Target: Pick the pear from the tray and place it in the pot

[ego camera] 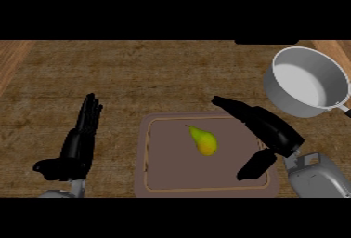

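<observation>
A yellow-green pear (204, 141) lies on its side near the middle of the brown tray (165, 181). My right hand (270, 130) hovers over the tray's right part, open, fingers stretched toward the upper left and thumb hanging down; the pear sits in the gap to its left, untouched. The silver pot (308, 86) stands at the upper right, tilted toward me, with nothing visible inside it. My left hand (79, 144) rests open at the left, fingers pointing up, off the tray.
The pot's handle (341, 109) runs toward the right edge. The wooden counter (137, 74) extends behind and left of the tray. A dark object (266, 42) shows at the top edge.
</observation>
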Controlling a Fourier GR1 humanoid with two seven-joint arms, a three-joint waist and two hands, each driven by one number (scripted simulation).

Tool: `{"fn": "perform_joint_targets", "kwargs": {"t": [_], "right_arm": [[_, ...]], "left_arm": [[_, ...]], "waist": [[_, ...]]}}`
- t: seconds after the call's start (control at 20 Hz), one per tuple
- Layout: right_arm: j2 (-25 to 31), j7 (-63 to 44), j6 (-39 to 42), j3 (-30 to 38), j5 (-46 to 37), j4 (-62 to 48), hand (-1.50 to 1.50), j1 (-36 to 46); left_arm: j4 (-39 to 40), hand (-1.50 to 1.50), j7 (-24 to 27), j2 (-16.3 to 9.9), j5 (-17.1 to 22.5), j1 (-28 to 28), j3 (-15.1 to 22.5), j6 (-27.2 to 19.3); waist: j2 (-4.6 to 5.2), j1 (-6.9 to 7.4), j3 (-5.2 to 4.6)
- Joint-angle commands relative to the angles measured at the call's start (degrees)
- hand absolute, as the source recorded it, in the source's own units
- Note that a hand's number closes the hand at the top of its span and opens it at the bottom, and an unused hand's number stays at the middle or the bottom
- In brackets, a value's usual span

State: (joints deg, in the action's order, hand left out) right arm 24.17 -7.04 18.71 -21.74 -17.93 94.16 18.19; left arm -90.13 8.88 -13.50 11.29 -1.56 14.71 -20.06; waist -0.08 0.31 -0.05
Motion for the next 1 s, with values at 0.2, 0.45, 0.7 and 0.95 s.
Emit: {"fn": "perform_joint_targets", "kwargs": {"t": [0.2,0.45,0.7,0.95], "right_arm": [[-5.86,-4.85,2.29,-3.39,-7.51,-5.79,-1.50,1.35],[-7.45,-5.24,4.37,-3.31,-11.54,-6.93,-1.50,-1.00],[-11.47,-3.30,7.32,-0.21,-14.59,-9.86,-1.50,0.70],[-14.86,3.72,0.59,-0.65,-19.91,-21.37,-1.50,1.68]], "left_arm": [[-1.48,0.00,-1.30,4.59,-4.26,0.79,1.75,-2.88],[-1.88,0.00,-0.02,1.57,-1.43,3.13,-3.40,3.55],[-1.63,0.00,-1.49,4.14,-5.17,2.87,-3.37,3.70],[0.03,0.00,-3.34,3.82,-4.33,-2.11,-6.66,5.48]], "waist": [[0.07,-0.09,0.06],[0.04,-0.17,0.05],[0.06,-0.16,0.05],[0.12,-0.13,0.06]]}}
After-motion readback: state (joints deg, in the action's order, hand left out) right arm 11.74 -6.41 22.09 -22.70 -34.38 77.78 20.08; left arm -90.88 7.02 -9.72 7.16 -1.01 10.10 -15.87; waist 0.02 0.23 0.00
